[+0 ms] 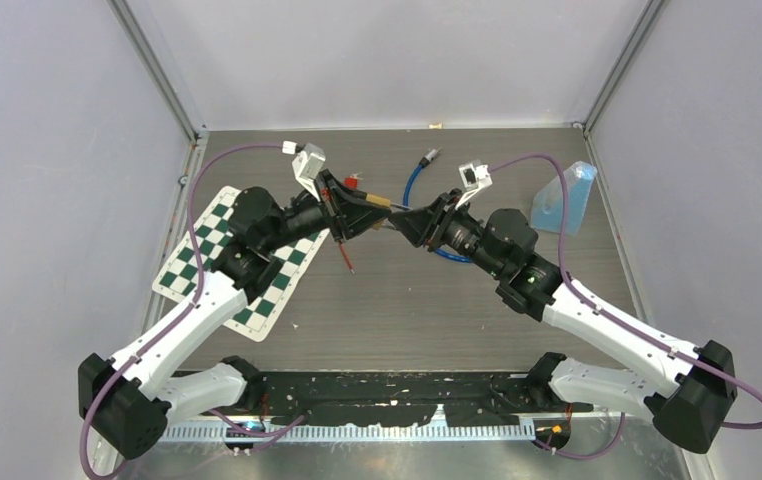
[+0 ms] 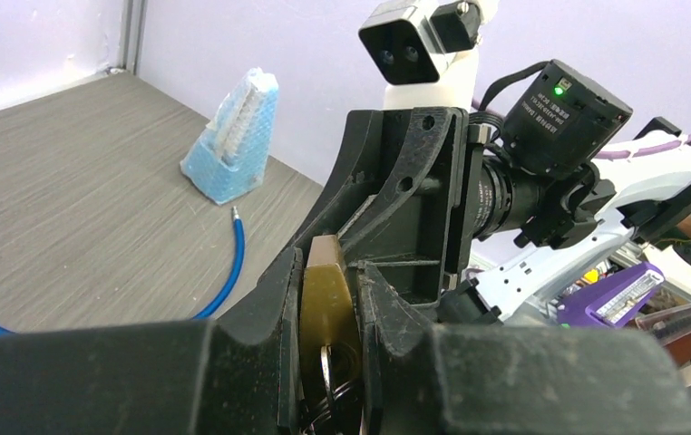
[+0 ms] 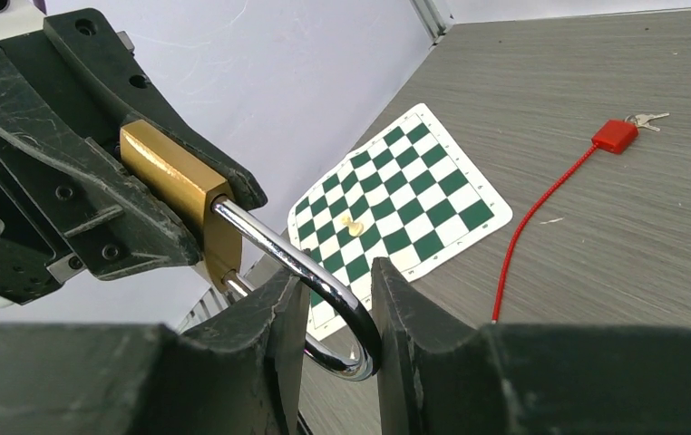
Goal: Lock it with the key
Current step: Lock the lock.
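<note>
Above the table, between the arms, the left gripper (image 2: 328,294) is clamped on the rectangular brass padlock (image 3: 174,186), and the right gripper (image 3: 337,304) pinches its curved steel shackle (image 3: 274,245). I think the closing step is in hand; next it needs a straight push into the body. I cannot tell whether the key sits in the lock, because the fingers hide that end.

A green-and-white chequered mat (image 1: 189,262) lies left of centre on the grey wood-grain table (image 1: 407,310). A blue cable (image 1: 414,180) curls at upper centre, and a blue bubble-wrap pouch (image 1: 562,200) stands upper right. A red tag (image 1: 353,182) trails a thin cord.
</note>
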You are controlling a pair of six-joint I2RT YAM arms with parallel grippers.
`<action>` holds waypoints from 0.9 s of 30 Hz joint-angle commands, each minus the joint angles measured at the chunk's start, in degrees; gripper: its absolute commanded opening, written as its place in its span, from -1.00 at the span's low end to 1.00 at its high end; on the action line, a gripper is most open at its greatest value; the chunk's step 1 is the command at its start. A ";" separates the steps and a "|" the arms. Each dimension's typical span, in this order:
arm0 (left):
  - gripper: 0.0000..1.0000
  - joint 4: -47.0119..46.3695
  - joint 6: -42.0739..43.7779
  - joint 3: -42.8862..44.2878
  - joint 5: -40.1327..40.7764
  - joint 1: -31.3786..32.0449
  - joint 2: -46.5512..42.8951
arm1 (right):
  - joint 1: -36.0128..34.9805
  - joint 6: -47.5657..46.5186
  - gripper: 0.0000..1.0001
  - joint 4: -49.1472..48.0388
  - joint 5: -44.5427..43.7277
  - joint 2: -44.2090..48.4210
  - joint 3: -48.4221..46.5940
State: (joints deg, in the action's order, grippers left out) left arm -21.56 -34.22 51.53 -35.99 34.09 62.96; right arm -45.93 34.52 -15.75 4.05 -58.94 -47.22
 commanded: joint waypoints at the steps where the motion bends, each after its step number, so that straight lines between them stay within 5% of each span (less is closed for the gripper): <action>1: -1.00 16.96 2.66 -1.15 -12.48 9.20 3.72 | -7.86 0.44 -0.90 -16.73 12.88 1.38 -6.76; 8: -1.00 23.10 5.39 1.45 -10.41 7.93 1.52 | -5.83 -4.12 -0.89 -3.41 5.53 3.60 -7.66; 14: -1.00 21.92 4.05 0.73 -13.28 6.78 1.34 | -0.48 -5.01 -0.90 -0.58 8.94 5.14 -7.31; 21: 0.02 20.21 3.59 -0.10 -16.09 6.78 2.81 | 2.42 -13.37 -0.89 6.51 17.78 6.04 -11.12; 27: 0.39 28.51 10.00 4.29 -22.06 1.73 1.46 | 2.42 -20.99 -0.89 7.69 18.30 6.85 -10.34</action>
State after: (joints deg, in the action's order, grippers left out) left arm 1.54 -29.30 51.35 -50.83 38.50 65.89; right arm -43.03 18.68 -0.97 18.09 -53.71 -54.35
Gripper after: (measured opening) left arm 0.662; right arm 0.286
